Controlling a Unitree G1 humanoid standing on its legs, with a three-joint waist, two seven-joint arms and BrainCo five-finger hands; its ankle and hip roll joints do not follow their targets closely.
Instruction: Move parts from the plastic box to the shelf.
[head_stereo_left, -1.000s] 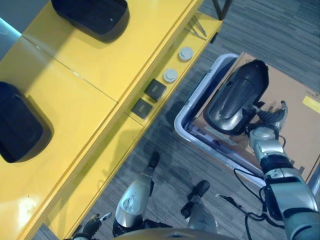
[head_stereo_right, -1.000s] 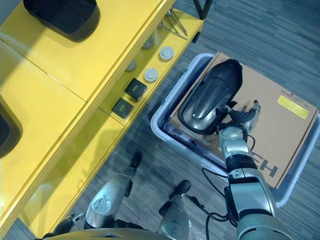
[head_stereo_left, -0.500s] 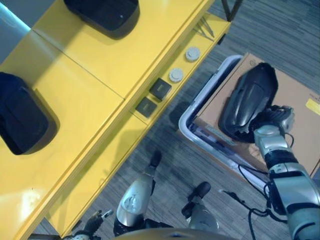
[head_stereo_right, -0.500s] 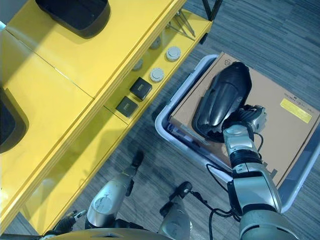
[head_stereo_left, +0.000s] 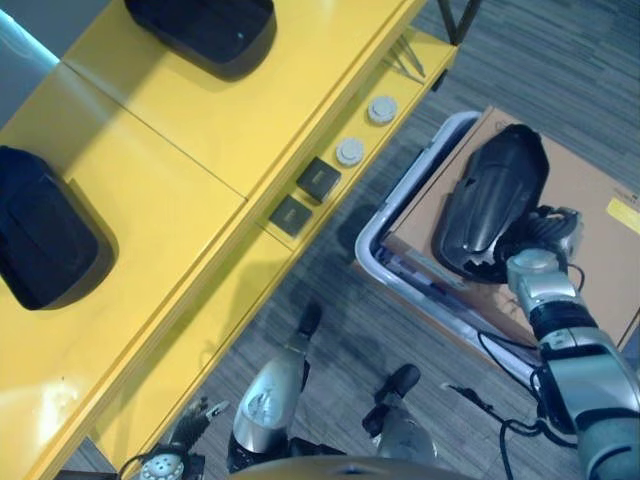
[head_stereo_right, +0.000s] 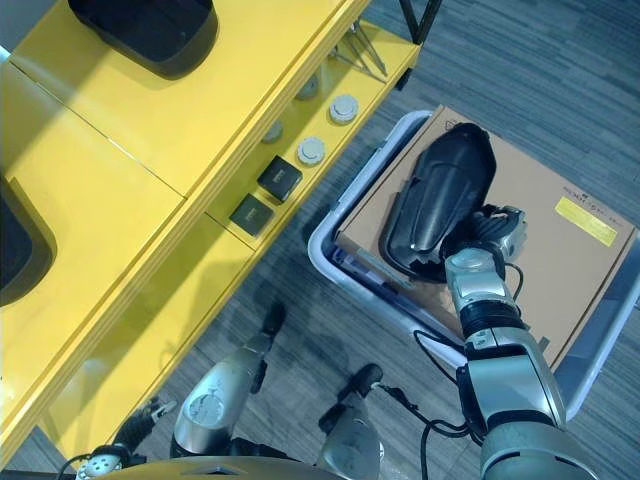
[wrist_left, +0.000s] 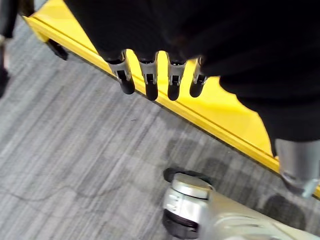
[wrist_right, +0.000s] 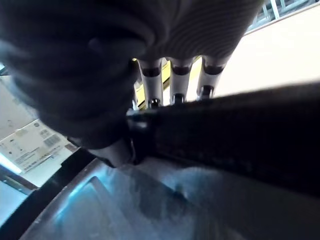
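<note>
A long black moulded part (head_stereo_left: 495, 205) lies on a brown cardboard sheet (head_stereo_right: 560, 260) inside the pale plastic box (head_stereo_left: 372, 235) on the floor at my right. My right hand (head_stereo_left: 540, 250) is at the part's near end. In the right wrist view its fingers (wrist_right: 172, 82) curl over the part's dark edge (wrist_right: 235, 130), with the thumb under it. My left hand (wrist_left: 148, 80) hangs open low beside the yellow shelf (head_stereo_left: 200, 130), holding nothing.
Two bulky black parts (head_stereo_left: 205, 30) (head_stereo_left: 40, 235) rest on the shelf's top. The lower ledge carries two black square blocks (head_stereo_left: 318, 178) and four white discs (head_stereo_left: 350, 151). Grey carpet lies between the shelf and the box.
My right hand's fingers, spread beside the part a second ago, have closed on its near end. The part has shifted slightly.
</note>
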